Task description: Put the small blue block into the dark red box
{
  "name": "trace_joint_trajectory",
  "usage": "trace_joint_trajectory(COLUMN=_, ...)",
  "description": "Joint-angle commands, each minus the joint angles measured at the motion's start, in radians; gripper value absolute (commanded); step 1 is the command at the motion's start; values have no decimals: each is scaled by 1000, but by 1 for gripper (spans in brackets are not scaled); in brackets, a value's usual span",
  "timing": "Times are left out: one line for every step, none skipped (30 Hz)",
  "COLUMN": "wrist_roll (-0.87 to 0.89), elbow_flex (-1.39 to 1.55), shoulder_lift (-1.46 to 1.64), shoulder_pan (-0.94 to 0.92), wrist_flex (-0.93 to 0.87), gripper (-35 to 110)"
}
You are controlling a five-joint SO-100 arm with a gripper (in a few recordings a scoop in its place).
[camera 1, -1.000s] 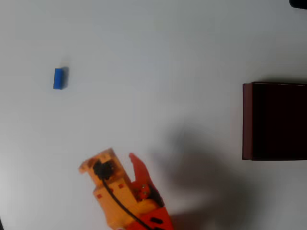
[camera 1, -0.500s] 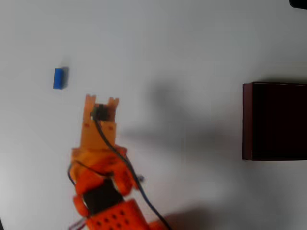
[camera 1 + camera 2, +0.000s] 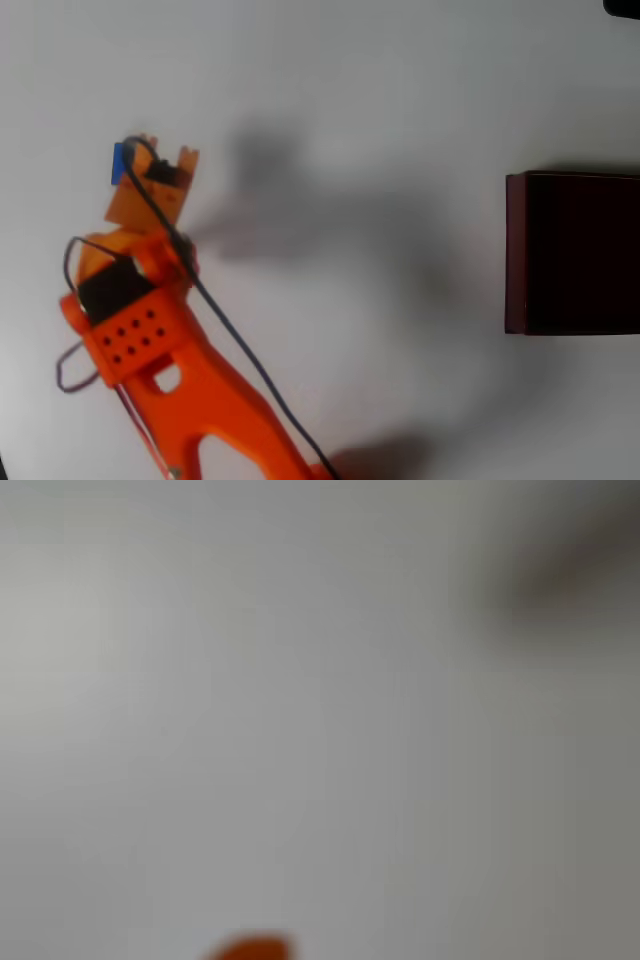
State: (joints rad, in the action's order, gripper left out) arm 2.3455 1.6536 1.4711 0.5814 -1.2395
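Note:
The small blue block [image 3: 118,163] lies on the white table at the upper left of the overhead view, and only its left part shows. My orange gripper [image 3: 158,165] hangs right over it and covers the rest. The gripper's body hides the fingers, so whether they are open or shut does not show. The dark red box [image 3: 516,252] stands at the right edge, far from the gripper, with a nearly black inside. The wrist view is blurred: grey table and an orange fingertip [image 3: 250,948] at the bottom edge.
The orange arm [image 3: 190,390] runs from the bottom edge up to the left, with a black cable along it. Its shadow falls across the middle of the table. A dark object [image 3: 622,7] sits in the top right corner.
The arm has swung up and to the left from the bottom of the table. Its gripper now sits over the blue block, which was lying free before. Block and box have not moved.

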Motion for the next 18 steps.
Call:
trace_joint_trajectory(wrist_roll=23, elbow_flex=-229, shoulder_lift=-71, shoulder_pan=35, wrist_flex=-83, gripper=21)
trace_joint_trajectory(wrist_roll=26, elbow_flex=-281, shoulder_lift=-103, shoulder_pan=37, wrist_flex=-107, gripper=21)
trace_joint_trajectory(wrist_roll=32, elbow_flex=-333, shoulder_lift=-133, shoulder_pan=40, wrist_flex=-137, gripper=22)
trace_joint_trajectory(wrist_roll=40, elbow_flex=-387, shoulder_lift=-163, shoulder_pan=44, wrist_flex=-169, gripper=22)
trace_joint_trajectory(wrist_roll=44, elbow_flex=-440, shoulder_lift=-190, shoulder_pan=49, wrist_flex=-199, gripper=22)
trace_joint_trajectory(wrist_roll=46, elbow_flex=-494, shoulder_lift=-219, shoulder_pan=54, wrist_flex=-225, gripper=22)
trace_joint_trajectory(wrist_roll=48, elbow_flex=-545, shoulder_lift=-252, shoulder_pan=58, wrist_flex=-253, gripper=22)
trace_joint_trajectory(wrist_roll=49, elbow_flex=-597, shoulder_lift=-285, shoulder_pan=63, wrist_flex=-278, gripper=22)
trace_joint_trajectory(wrist_roll=46, elbow_flex=-641, shoulder_lift=-321, shoulder_pan=66, wrist_flex=-291, gripper=22)
trace_joint_trajectory(wrist_roll=34, elbow_flex=-683, shoulder_lift=-356, shoulder_pan=67, wrist_flex=-298, gripper=22)
trace_joint_trajectory(wrist_roll=15, elbow_flex=-724, shoulder_lift=-393, shoulder_pan=67, wrist_flex=-308, gripper=22)
trace_joint_trajectory(wrist_roll=2, elbow_flex=-762, shoulder_lift=-428, shoulder_pan=67, wrist_flex=-319, gripper=22)
trace_joint_trajectory(wrist_roll=-14, elbow_flex=-787, shoulder_lift=-456, shoulder_pan=64, wrist_flex=-325, gripper=22)
trace_joint_trajectory(wrist_roll=-29, elbow_flex=-802, shoulder_lift=-472, shoulder_pan=63, wrist_flex=-325, gripper=22)
trace_joint_trajectory(wrist_roll=-51, elbow_flex=-815, shoulder_lift=-488, shoulder_pan=58, wrist_flex=-328, gripper=22)
trace_joint_trajectory(wrist_roll=-69, elbow_flex=-825, shoulder_lift=-500, shoulder_pan=57, wrist_flex=-330, gripper=22)
trace_joint_trajectory(wrist_roll=-83, elbow_flex=-838, shoulder_lift=-512, shoulder_pan=55, wrist_flex=-331, gripper=23)
trace_joint_trajectory(wrist_roll=-98, elbow_flex=-851, shoulder_lift=-526, shoulder_pan=55, wrist_flex=-333, gripper=23)
